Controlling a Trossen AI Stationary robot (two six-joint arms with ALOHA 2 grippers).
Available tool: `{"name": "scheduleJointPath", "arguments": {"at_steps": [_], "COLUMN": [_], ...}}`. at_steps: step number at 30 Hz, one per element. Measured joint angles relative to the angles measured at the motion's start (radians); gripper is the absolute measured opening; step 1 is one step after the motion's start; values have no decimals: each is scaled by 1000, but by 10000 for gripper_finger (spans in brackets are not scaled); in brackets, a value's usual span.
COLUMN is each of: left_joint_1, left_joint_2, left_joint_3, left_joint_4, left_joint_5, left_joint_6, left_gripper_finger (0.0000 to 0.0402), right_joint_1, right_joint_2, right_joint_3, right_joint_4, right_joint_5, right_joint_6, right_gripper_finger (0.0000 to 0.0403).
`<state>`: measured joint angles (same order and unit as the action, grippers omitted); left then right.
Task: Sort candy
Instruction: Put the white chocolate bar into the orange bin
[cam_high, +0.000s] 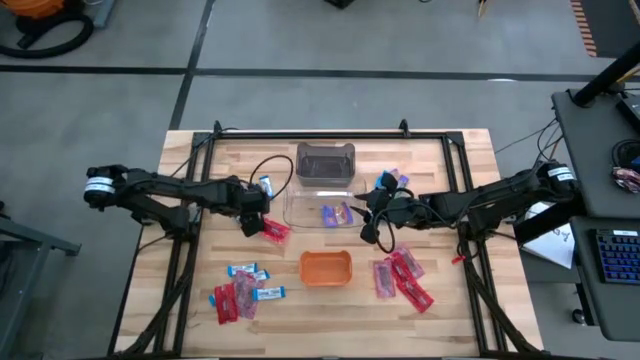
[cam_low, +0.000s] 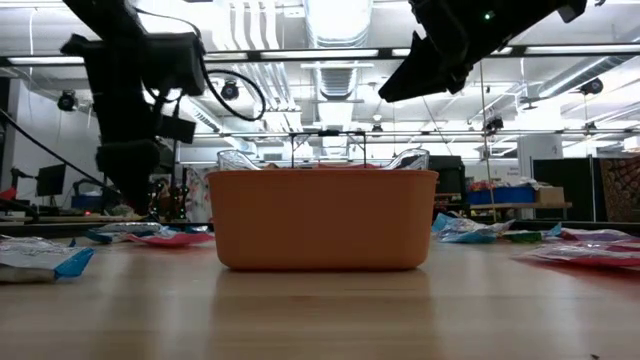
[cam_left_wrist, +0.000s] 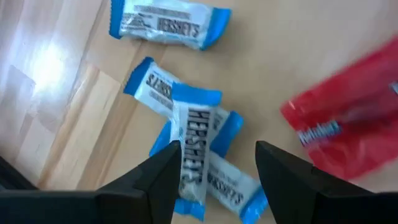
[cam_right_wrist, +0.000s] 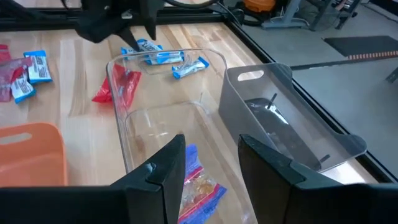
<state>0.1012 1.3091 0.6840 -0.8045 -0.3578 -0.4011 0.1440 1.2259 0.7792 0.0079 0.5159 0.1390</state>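
Note:
My left gripper (cam_high: 254, 208) (cam_left_wrist: 217, 155) is open, pointing down over a small heap of blue-and-white candy bars (cam_left_wrist: 194, 140) on the wood beside a red packet (cam_left_wrist: 348, 118) (cam_high: 276, 232). My right gripper (cam_high: 372, 215) (cam_right_wrist: 211, 149) is open and empty above the clear bin (cam_high: 300, 207) (cam_right_wrist: 155, 118). A purple and blue candy (cam_right_wrist: 198, 180) (cam_high: 337, 213) lies on that bin's floor. More red packets (cam_high: 401, 278), a mixed pile (cam_high: 241, 293) and blue wrappers (cam_high: 388, 181) lie on the table. My left gripper's fingers stand on either side of the top bar (cam_left_wrist: 198, 134) of the heap, coming from above. One finger (cam_left_wrist: 163, 171) is right beside that bar. Whether it touches the bar, I cannot tell.
A grey bin (cam_high: 325, 162) (cam_right_wrist: 280, 118) stands behind the clear one, toward the far edge. The orange tray (cam_high: 326, 267) (cam_low: 322, 218) sits near the table's front middle. A black frame (cam_high: 310, 135) runs along the far edge and down both sides. Bare wood lies between the tray and the piles.

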Motion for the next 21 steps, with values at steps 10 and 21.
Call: {"name": "scheduleJointPath", "arguments": {"at_steps": [10,21], "left_joint_1": [96,99], "left_joint_2": [108,193], "left_joint_3": [1,1], "left_joint_4": [4,18], "left_joint_5": [0,-3], "left_joint_6": [16,26], "left_gripper_finger": [188,84], "right_joint_1": [0,2], "right_joint_2": [2,2], "right_joint_3": [0,0], "right_joint_4": [-7,-9], "right_joint_5": [0,0], "right_joint_6": [7,21], "right_gripper_finger": [141,141]}}
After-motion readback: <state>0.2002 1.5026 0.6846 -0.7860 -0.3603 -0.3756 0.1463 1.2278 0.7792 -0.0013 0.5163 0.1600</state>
